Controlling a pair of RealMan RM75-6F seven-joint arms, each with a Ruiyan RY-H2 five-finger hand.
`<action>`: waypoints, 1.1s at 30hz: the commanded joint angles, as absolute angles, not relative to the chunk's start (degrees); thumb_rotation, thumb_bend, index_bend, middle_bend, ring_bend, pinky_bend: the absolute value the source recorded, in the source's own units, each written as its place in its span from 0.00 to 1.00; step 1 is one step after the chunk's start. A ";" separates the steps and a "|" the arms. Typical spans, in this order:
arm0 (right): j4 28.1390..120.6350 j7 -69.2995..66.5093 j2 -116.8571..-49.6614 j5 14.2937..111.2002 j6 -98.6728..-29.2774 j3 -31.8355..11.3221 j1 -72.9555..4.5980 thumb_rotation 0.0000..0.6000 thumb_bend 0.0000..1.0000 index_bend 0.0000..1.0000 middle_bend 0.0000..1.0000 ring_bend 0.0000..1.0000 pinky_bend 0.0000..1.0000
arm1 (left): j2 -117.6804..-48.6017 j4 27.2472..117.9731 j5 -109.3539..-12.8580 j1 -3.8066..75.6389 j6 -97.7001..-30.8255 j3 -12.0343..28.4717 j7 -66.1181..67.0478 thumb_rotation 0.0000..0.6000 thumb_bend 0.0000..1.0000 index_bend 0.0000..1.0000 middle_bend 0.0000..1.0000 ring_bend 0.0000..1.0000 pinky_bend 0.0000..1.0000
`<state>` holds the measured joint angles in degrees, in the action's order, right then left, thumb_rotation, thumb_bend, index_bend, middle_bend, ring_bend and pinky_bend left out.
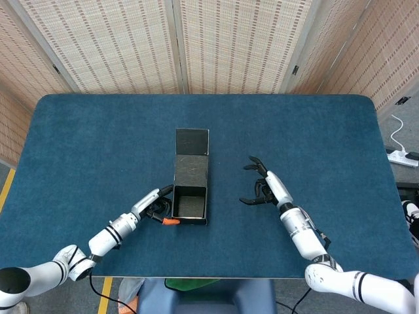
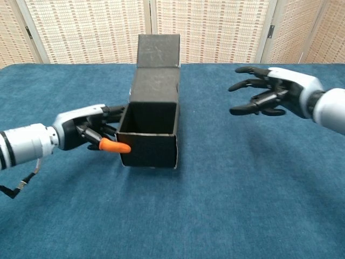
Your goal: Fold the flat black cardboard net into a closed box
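Note:
The black cardboard box (image 1: 190, 199) (image 2: 149, 132) is held just above the middle of the blue table with its walls up and its top open. Its lid flap (image 1: 192, 156) (image 2: 157, 70) leans back behind it. My left hand (image 1: 154, 209) (image 2: 91, 131) grips the box's left wall, its fingers on the rim and its orange-tipped thumb (image 2: 114, 147) at the front corner. My right hand (image 1: 265, 188) (image 2: 269, 94) hovers to the right of the box with fingers spread, holding nothing and well apart from the cardboard.
The blue table (image 1: 98, 144) extends wide on all sides of the box. Woven screens (image 1: 216, 46) stand behind the far edge. A white power strip (image 1: 402, 157) lies off the table at the right.

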<state>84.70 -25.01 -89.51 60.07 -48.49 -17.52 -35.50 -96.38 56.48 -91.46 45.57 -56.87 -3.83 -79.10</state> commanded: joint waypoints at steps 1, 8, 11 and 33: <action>75.57 -21.33 -97.06 50.94 -42.30 -23.07 -44.44 1.00 0.03 0.00 0.20 0.70 1.00 | -92.25 62.45 -92.15 44.15 -59.72 -3.84 -76.33 1.00 0.24 0.46 0.51 0.71 0.97; 70.30 -19.53 -104.51 45.61 -42.62 -28.70 -51.04 1.00 0.03 0.00 0.24 0.72 1.00 | -89.29 67.63 -92.91 43.75 -60.61 -4.11 -73.80 1.00 0.24 0.46 0.51 0.71 0.97; 70.07 -20.59 -106.30 44.36 -42.07 -31.50 -53.20 1.00 0.03 0.01 0.25 0.72 1.00 | -89.17 68.08 -92.95 43.85 -60.06 -4.19 -72.52 1.00 0.24 0.46 0.51 0.71 0.97; 88.68 -1.35 -98.15 43.41 -43.77 -18.52 -57.06 1.00 0.00 0.10 0.40 0.80 1.00 | -95.80 62.46 -80.65 43.97 -48.12 1.68 -55.80 1.00 0.24 0.41 0.49 0.71 0.98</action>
